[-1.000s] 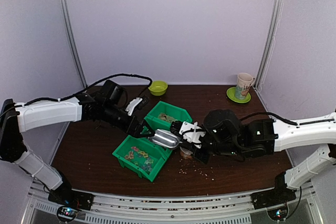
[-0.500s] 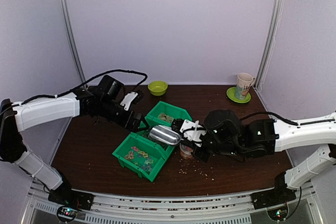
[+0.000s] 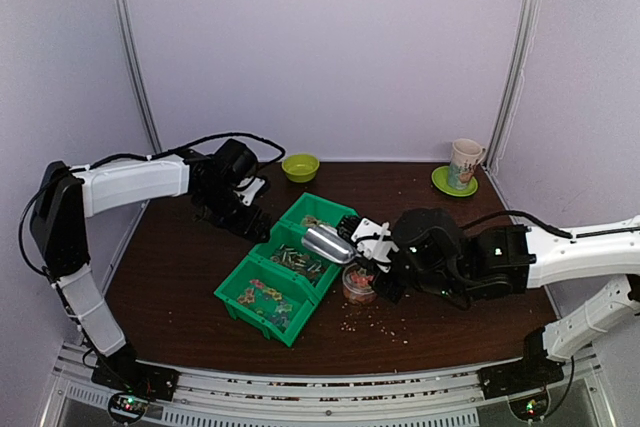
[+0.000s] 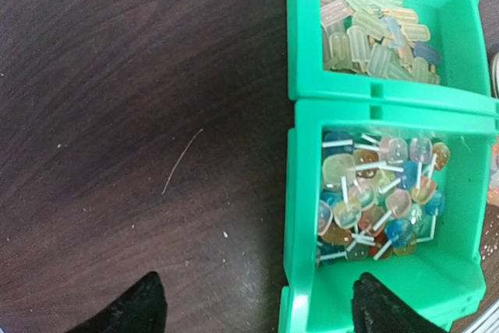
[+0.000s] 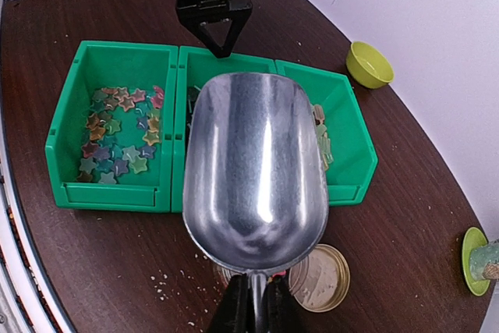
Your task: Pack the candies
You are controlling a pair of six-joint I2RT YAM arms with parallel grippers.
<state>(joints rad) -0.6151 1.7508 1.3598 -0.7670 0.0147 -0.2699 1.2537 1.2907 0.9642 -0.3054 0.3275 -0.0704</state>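
Pale lilac walls close in a dark brown wooden surface (image 3: 180, 277). Three green bins (image 5: 109, 193) sit joined in a row at its middle, running from the near edge toward the far edge. The candies (image 5: 117, 134), small mixed-colour pieces in orange, red, green and gold, lie heaped in the bin closest to the near edge. The other two bins hold lollipops and pale yellow-green sweets.

Just beside the bins, toward the right edge, stands a small round tub (image 3: 358, 285) with reddish-orange pieces inside. Its tan lid (image 5: 320, 277) lies flat next to it. Pale crumbs (image 3: 375, 325) dot the surface near the tub.

The right end effector (image 5: 253, 308) pinches the handle of a shiny metal scoop (image 5: 257, 185), which hangs above the bins and tub; its hollow shows no sweets. The left end effector (image 4: 257, 309) hovers over the left side of the bins with fingers spread, gripping nothing.

A lime bowl (image 3: 300, 167) sits by the far edge. A mug (image 3: 465, 159) stands on a green saucer (image 3: 442, 183) in the far right corner.

Packing looks partly done: some sweets seem to be in the tub, most remain in the bins, and the lid is not on yet.
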